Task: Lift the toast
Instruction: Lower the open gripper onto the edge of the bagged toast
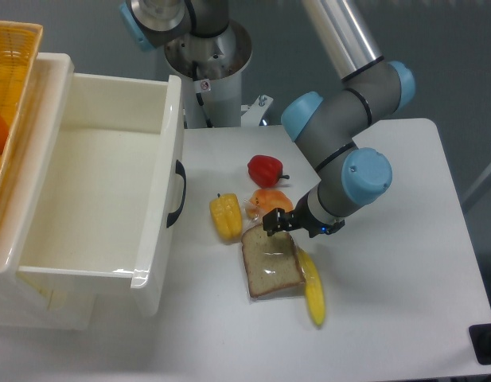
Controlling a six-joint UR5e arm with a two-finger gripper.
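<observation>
Hovering: my pincer [278,224], low at the top edge of the toast [270,268]; finger gap not discernible. Toast: flat on table [404,263], beside banana [313,288], below orange food piece [269,199]. Status: reach apparently done; grasp and lift outstanding.

Bright even overhead light, soft faint shadows, glare on the white bin [110,159], sharp focus, slight softness

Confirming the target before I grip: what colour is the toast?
Brown, with a darker crust; the toast shows in the fixed camera.
</observation>
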